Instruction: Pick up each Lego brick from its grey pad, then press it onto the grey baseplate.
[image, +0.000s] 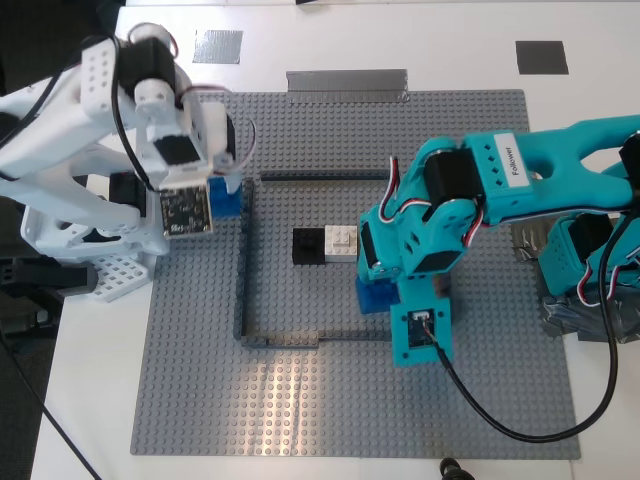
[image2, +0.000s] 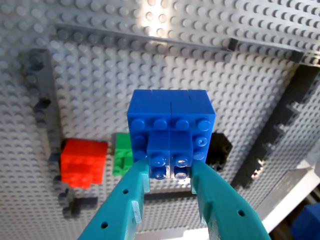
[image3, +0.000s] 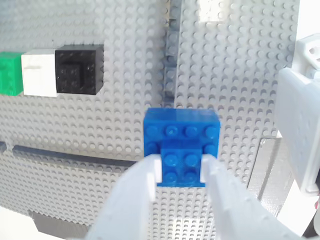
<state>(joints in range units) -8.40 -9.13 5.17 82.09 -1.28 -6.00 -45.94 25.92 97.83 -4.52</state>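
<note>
So the grey baseplate (image: 330, 400) sits on a white table (image: 90, 400), and both arms are over it, each carrying a brick, ready to press down I'd guess. My first gripper (image2: 170, 172) is pinching a blue Lego brick (image2: 171, 127) right ahead of its tips, red brick (image2: 82, 162) off to one side. My second gripper (image3: 182, 172) is pinching the other blue brick (image3: 182, 132), the frame (image3: 170, 70) just beyond it.

red brick (image2: 83, 162) hidden in exterior view | green brick (image3: 10, 73) edge-cropped | no baseplate contact, held bricks above it
</note>
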